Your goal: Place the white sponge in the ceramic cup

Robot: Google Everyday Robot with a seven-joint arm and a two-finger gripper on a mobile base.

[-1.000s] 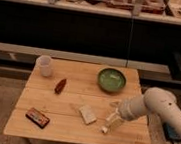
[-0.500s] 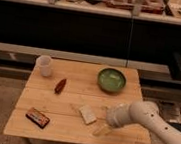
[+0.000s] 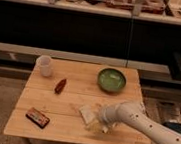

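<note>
One light wooden bench (image 3: pixel 70 130), as I see it through the single camera, read from left to right.

At the far left stand two items. The ceramic cup (image 3: pixel 44 65), one in number, is upright near the back left corner. One flat dark packet with a reddish top (image 3: pixel 37 117) lies near the front left edge, well apart from the cup.

Next comes one small red-brown object (image 3: pixel 60 86), lying between the cup and the middle of the bench; I cannot tell what it is.

The white sponge (image 3: pixel 86 113), one in number, lies flat on the front half of the bench, a little right of centre and well apart from the cup.

The end effector (image 3: pixel 99 124) is a little above the bench, just beside the sponge's right front corner. It is open; I cannot tell whether it touches the sponge.

One green bowl (image 3: pixel 111 80) sits at the back of the bench, right of centre, behind the end effector.

One white arm (image 3: pixel 144 124) enters from the lower right and crosses the front right corner of the bench.
</note>
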